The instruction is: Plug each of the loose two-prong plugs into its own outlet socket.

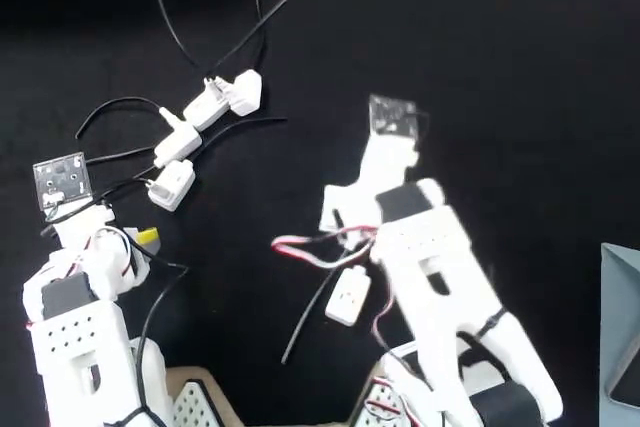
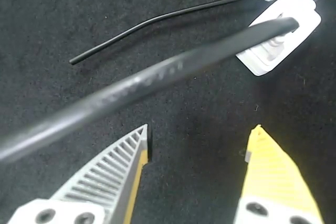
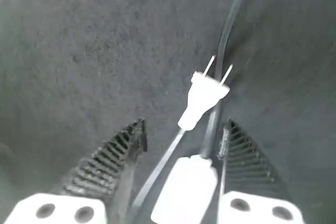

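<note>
My left gripper hovers near the white square plastic outlet socket, grey and yellow jaws spread with nothing between them. A thick black rubber cable crosses in front of them and runs to that socket's face. Well apart from that socket, my right gripper has its jaws spread on either side of the loose white two-prong plug. The plug lies on the black cloth with its prongs pointing away from me, beside a thinner black cord leading to a white plastic block.
</note>
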`<action>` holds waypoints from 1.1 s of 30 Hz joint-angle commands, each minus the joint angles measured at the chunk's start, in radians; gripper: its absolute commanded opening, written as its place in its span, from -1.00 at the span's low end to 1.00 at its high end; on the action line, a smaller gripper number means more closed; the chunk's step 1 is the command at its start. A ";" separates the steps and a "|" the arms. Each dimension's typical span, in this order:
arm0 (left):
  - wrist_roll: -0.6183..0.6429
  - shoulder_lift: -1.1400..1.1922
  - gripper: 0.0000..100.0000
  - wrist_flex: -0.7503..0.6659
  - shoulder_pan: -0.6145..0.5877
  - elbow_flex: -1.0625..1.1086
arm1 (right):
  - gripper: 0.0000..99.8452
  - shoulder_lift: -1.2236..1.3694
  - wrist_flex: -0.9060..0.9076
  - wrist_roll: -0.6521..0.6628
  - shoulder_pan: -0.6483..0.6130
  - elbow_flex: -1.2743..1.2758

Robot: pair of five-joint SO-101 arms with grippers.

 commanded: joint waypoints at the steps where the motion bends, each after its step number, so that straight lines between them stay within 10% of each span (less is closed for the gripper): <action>1: 0.002 -0.014 -0.41 -0.031 -0.007 0.004 | -0.58 0.010 0.061 0.341 0.103 -0.131; 9: 0.002 -0.060 -0.41 -0.034 -0.007 0.021 | -0.58 0.027 0.124 1.096 0.222 -0.068; 17: 0.002 -0.141 -0.41 -0.032 -0.004 0.061 | -0.58 0.054 -0.034 1.554 0.235 0.008; 33: 0.002 -0.304 -0.41 -0.031 0.001 0.130 | -0.58 0.113 -0.206 1.717 0.051 0.139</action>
